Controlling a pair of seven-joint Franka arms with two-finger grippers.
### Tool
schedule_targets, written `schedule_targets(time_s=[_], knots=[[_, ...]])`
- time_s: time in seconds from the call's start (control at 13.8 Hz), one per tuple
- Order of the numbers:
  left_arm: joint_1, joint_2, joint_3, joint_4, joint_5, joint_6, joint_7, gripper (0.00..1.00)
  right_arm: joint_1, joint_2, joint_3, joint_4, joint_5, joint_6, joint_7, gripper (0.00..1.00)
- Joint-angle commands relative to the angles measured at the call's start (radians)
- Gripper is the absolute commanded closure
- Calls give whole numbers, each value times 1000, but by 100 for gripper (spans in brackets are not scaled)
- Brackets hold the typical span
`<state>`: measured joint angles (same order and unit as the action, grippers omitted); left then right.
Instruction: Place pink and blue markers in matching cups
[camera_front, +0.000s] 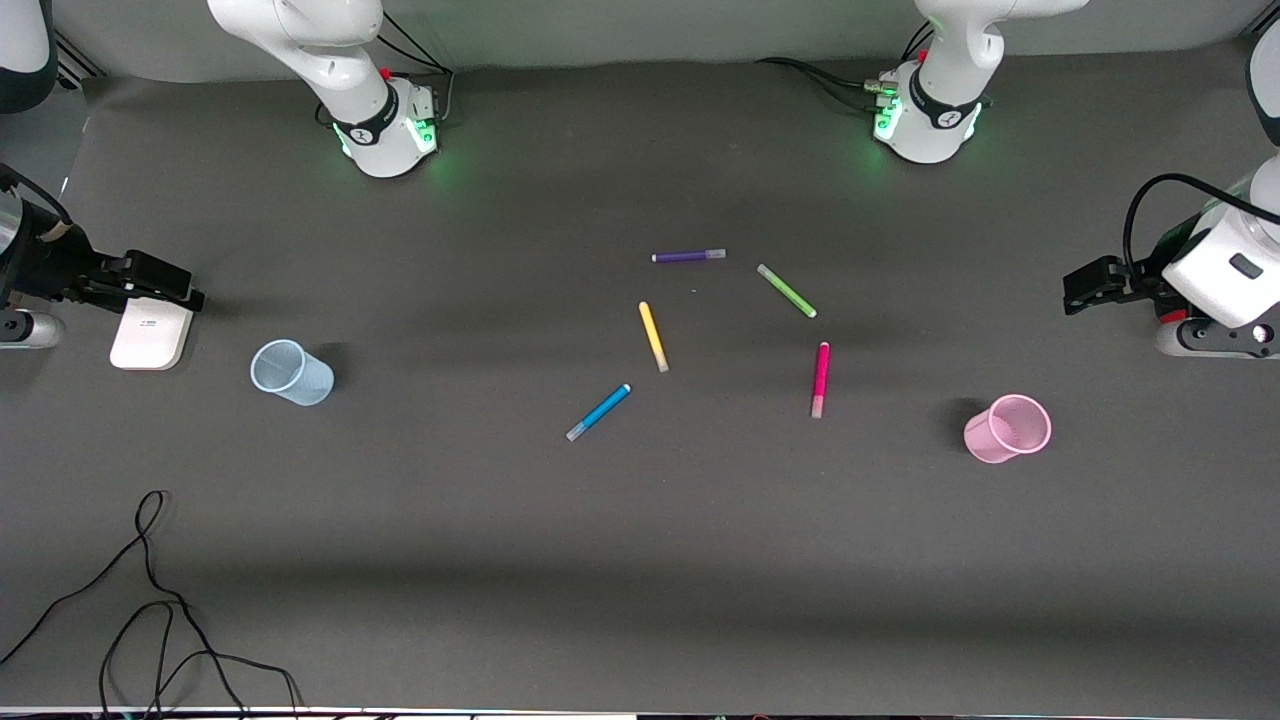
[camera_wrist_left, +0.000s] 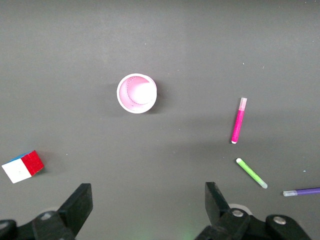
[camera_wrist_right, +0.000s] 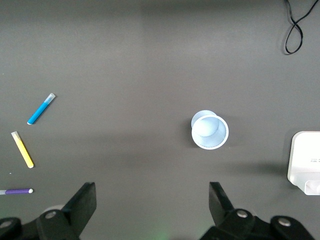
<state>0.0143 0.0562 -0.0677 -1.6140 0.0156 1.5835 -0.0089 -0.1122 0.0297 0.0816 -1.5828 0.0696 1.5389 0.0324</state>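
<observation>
Blue marker (camera_front: 598, 412) flat on table; both claws high, spread, empty.

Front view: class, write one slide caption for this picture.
Five markers lie loose mid-table, pink marker and blue marker outside pink cup and blue cup.

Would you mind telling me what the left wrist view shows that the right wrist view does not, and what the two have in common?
Only the left wrist view shows the pink cup, the pink marker, the lime-green pen and a colored cube, framed by the open left gripper. Only the right wrist view shows the blue cup, the blue marker, the yellow pen, a white device, a black cable and the open right gripper. Both show the purple pen.
</observation>
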Motion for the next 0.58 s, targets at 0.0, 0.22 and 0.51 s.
schedule_targets(time_s=[0.0, 0.22, 0.51], knots=[[-14, -6, 11, -4, -2, -10, -2, 0, 9, 13, -25, 24, 36, -17, -17, 0], [-16, -6, 11, -6, -2, -11, -2, 0, 11, 30, -22, 27, 35, -17, -19, 0], [-14, 5, 9, 8, -5, 3, -2, 0, 14, 39, -22, 27, 35, -17, 1, 0]])
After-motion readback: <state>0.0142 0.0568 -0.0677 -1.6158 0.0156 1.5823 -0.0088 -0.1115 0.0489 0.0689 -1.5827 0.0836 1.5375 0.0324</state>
